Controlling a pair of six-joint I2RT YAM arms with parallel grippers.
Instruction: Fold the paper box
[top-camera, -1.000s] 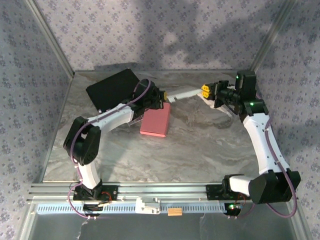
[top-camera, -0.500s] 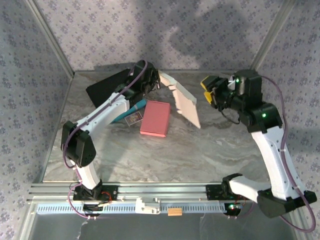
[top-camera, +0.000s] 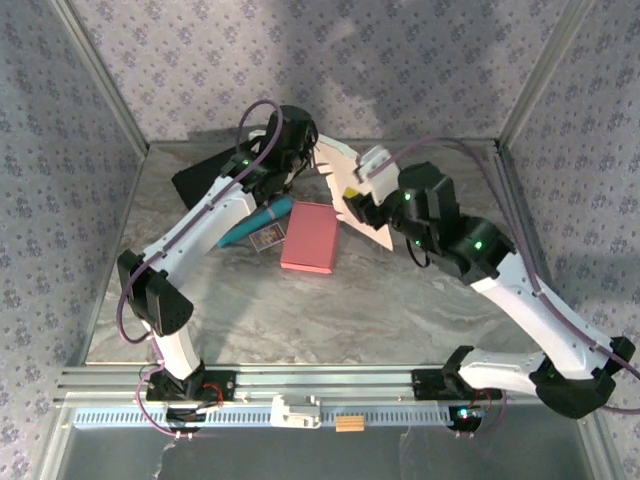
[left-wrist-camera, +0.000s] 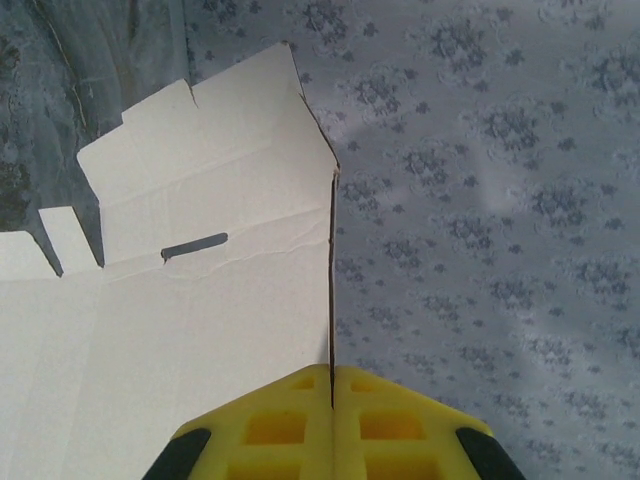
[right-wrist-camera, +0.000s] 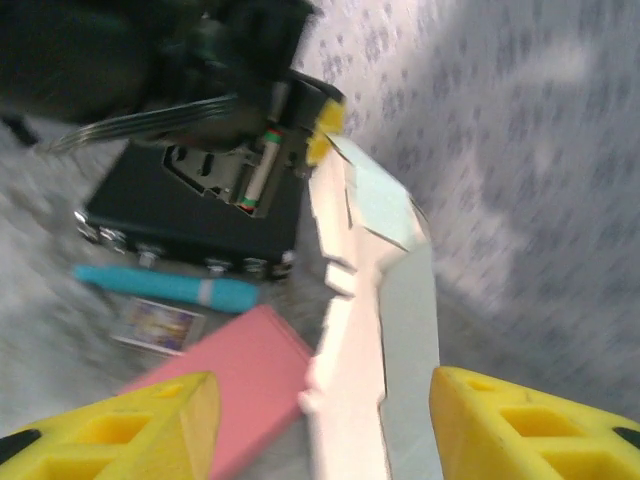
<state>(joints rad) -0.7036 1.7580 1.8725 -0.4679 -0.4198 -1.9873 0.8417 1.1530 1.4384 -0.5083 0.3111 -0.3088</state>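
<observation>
Paper box (left-wrist-camera: 200, 300): white card, flat and unfolded, with its flaps and a slot showing. It is lifted clear of the table (top-camera: 400, 310), above the middle of the far edge, and tilted on edge.
Left gripper (left-wrist-camera: 332, 390): my jaws are pinched tight on one edge of the sheet and carry it.
Right gripper (right-wrist-camera: 322, 420): my jaws stand wide, one finger on each side of the sheet's lower end, touching nothing that I can see.
Step in hand: I judge this to be the move to a two-handed hold, with my right coming in to take a panel. No crease looks made yet.
Next move: close my right on a panel beside a score line, not over it, then bend it against the left's hold. The card is thin, so it wants a gentle pinch and a slow swing, or it may buckle or slip.
Beneath: a pink box (top-camera: 312, 238), a teal pen (top-camera: 258, 222) and a black case (top-camera: 215, 175) lie toward the table's far-left corner, so I should keep the flaps clear of them.
</observation>
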